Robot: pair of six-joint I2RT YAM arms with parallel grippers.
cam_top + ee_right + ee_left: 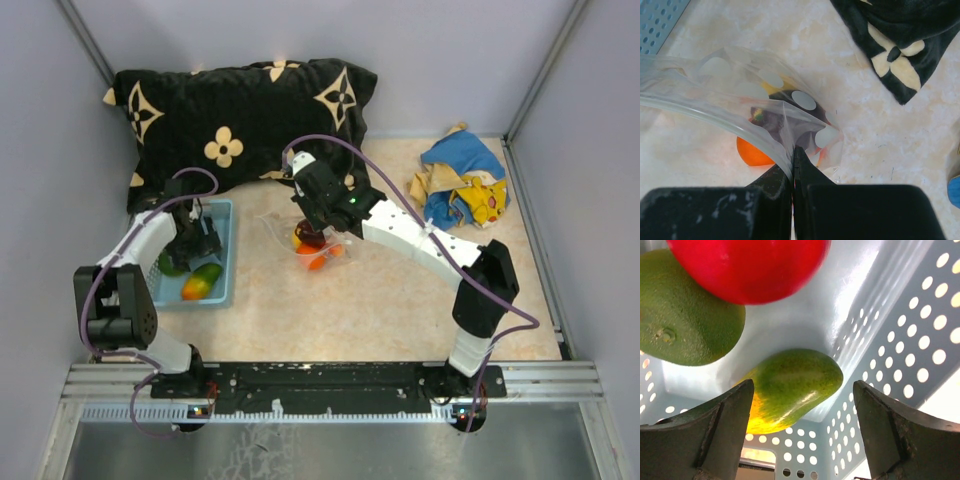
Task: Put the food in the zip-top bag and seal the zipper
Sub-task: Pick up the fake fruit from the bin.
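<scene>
- Left gripper [197, 240]: I see it lowered into the light blue basket [226, 275], jaws spread wide with nothing between them.
- Basket contents: a green-and-yellow fruit [790, 387] lies just below the open fingers, with a green fruit [680, 320] and a red fruit [747, 265] close by.
- Right gripper [793, 160]: jaws pinched shut on an edge of the zip-top bag [740, 95].
- Bag contents: an orange piece [751, 152] and a dark piece [771, 122].
- Bag position: mid-table [400, 300], right of the basket and near the black pillow [240, 110].
</scene>
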